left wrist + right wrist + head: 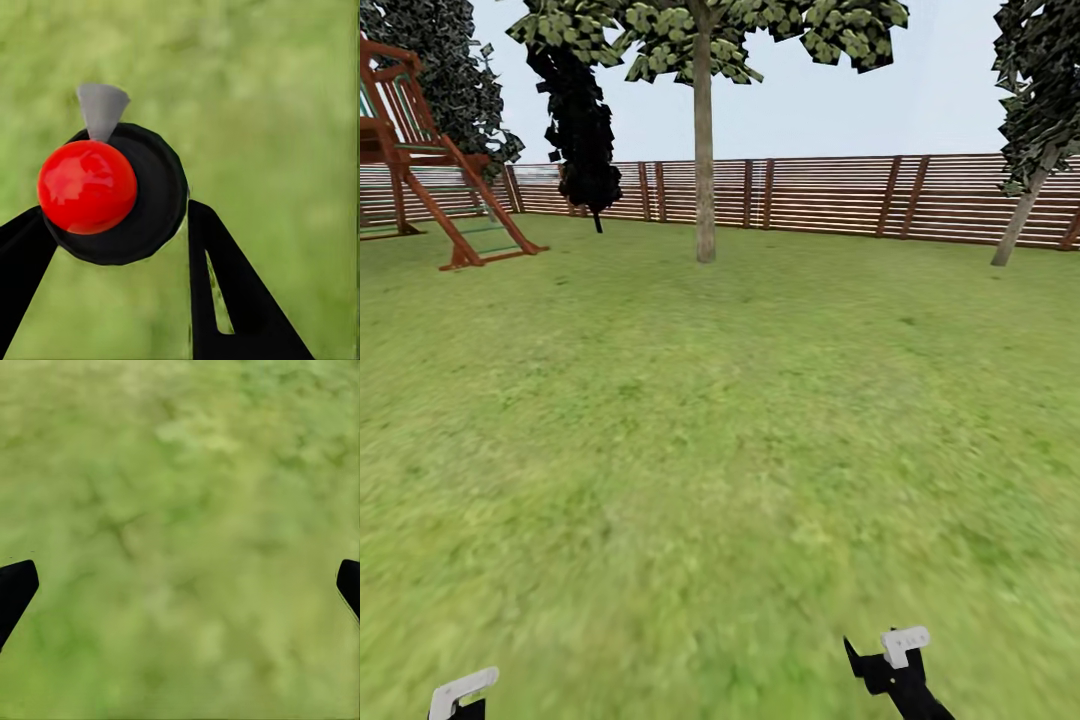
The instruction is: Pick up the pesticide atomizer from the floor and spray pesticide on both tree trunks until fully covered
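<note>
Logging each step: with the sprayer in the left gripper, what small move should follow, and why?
Probably drive forward toward the tall grey-brown tree trunk. The left gripper is closed on the black, red-capped atomizer, but that trunk stands far off across the green lawn.

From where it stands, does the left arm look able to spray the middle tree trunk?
Probably not yet. The left pincer is shut on the atomizer, but the tree trunk stands far across open lawn near the fence. Nothing blocks the way; the base likely must drive closer.
</note>
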Controlling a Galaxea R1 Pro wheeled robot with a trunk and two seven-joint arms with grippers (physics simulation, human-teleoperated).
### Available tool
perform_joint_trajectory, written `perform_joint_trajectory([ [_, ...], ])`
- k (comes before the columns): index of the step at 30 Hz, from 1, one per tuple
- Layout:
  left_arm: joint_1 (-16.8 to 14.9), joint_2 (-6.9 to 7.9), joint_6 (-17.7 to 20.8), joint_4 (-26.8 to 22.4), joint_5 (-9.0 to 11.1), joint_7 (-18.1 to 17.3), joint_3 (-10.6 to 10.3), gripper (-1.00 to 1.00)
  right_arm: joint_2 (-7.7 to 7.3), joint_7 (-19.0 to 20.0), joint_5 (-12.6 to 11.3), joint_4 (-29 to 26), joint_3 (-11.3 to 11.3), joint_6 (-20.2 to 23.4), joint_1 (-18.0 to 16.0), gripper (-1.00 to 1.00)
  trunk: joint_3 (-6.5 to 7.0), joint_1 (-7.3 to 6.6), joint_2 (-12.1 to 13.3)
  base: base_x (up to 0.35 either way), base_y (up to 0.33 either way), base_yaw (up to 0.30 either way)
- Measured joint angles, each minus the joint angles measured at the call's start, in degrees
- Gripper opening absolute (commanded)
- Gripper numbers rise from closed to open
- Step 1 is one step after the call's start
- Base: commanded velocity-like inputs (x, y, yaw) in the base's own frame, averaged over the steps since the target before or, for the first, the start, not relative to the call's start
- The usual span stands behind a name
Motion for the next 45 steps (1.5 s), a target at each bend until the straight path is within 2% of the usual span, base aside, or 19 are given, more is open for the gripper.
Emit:
perform_joint_trajectory([
  [45,0.00,0.00,0.00,0.00,-0.06,0.00,0.00,-1.00,0.08,-0.01,0.02,0.11,0.03,0.00,0.00,1.00,0.00,0.00,0.00,0.341,0.000,0.000],
])
